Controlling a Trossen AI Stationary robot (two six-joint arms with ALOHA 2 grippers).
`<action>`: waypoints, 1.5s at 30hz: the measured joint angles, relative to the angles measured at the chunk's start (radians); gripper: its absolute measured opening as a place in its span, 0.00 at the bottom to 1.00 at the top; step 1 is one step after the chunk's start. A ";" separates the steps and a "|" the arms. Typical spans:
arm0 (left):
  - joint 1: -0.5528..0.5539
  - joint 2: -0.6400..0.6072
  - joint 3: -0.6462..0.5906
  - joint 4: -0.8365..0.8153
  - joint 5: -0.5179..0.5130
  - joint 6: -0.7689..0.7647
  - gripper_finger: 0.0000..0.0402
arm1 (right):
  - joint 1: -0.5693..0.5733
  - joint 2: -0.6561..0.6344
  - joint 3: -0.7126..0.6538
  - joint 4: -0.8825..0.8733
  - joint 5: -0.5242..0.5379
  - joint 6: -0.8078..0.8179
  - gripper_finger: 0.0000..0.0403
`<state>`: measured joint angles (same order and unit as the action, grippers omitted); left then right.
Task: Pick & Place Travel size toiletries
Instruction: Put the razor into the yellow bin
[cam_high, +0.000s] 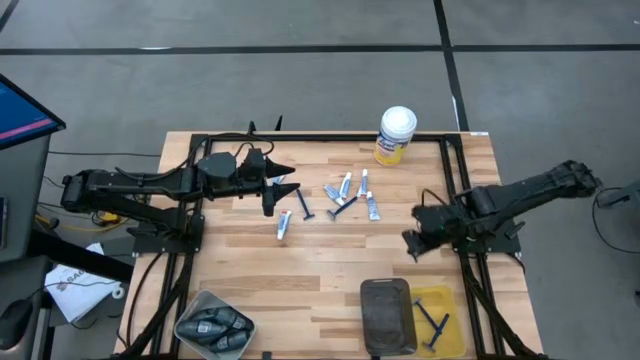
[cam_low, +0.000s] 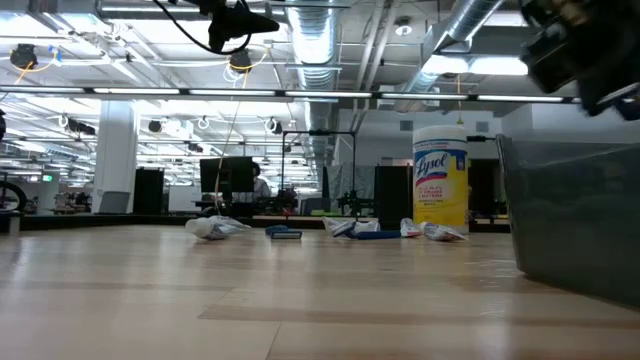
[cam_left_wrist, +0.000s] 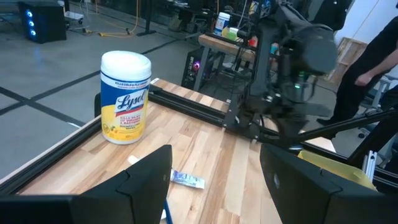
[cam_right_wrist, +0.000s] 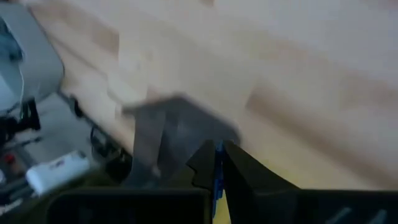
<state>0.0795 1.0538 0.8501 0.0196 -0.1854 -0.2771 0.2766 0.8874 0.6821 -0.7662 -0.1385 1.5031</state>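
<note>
Small white tubes (cam_high: 283, 224) (cam_high: 345, 185) (cam_high: 373, 208) and slim blue razors (cam_high: 305, 205) (cam_high: 340, 207) lie flat in the middle of the table. My left gripper (cam_high: 275, 192) hovers just left of them, open, with its fingers (cam_left_wrist: 146, 177) wide apart; one tube (cam_left_wrist: 188, 180) lies ahead of them. My right gripper (cam_high: 410, 243) is to the right of the pile, above bare wood, and is shut on a blue razor (cam_right_wrist: 217, 171). More blue razors (cam_high: 433, 322) lie in a yellow tray (cam_high: 445, 340). Dark grey pieces (cam_high: 215, 328) fill a grey bin. My right gripper pinches a thin blue razor part (cam_right_wrist: 217, 177) between its two fingertips (cam_right_wrist: 239, 163). The razor is lifted clear of the table. Only a sliver of blue shows between the fingers, so which part of the razor it is cannot be told.
A yellow Lysol canister with a white lid (cam_high: 396, 135) stands at the far edge. A dark grey tray (cam_high: 387, 315) sits at the near edge beside the yellow tray. A black frame rail (cam_high: 330, 140) borders the table. A person (cam_left_wrist: 373, 56) stands beyond the table.
</note>
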 joint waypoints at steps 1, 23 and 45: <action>0.000 0.000 0.000 0.001 0.000 0.000 0.60 | 0.045 0.000 0.000 0.008 0.000 0.041 0.03; 0.000 0.000 0.000 0.035 -0.008 0.000 0.60 | 0.571 0.335 0.001 0.635 0.009 0.462 0.03; 0.000 0.000 0.000 0.061 -0.008 0.004 0.60 | 0.577 0.467 0.001 0.590 -0.161 0.163 0.18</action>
<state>0.0799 1.0537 0.8501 0.0804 -0.1936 -0.2728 0.8538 1.3548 0.6830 -0.1766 -0.2999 1.6656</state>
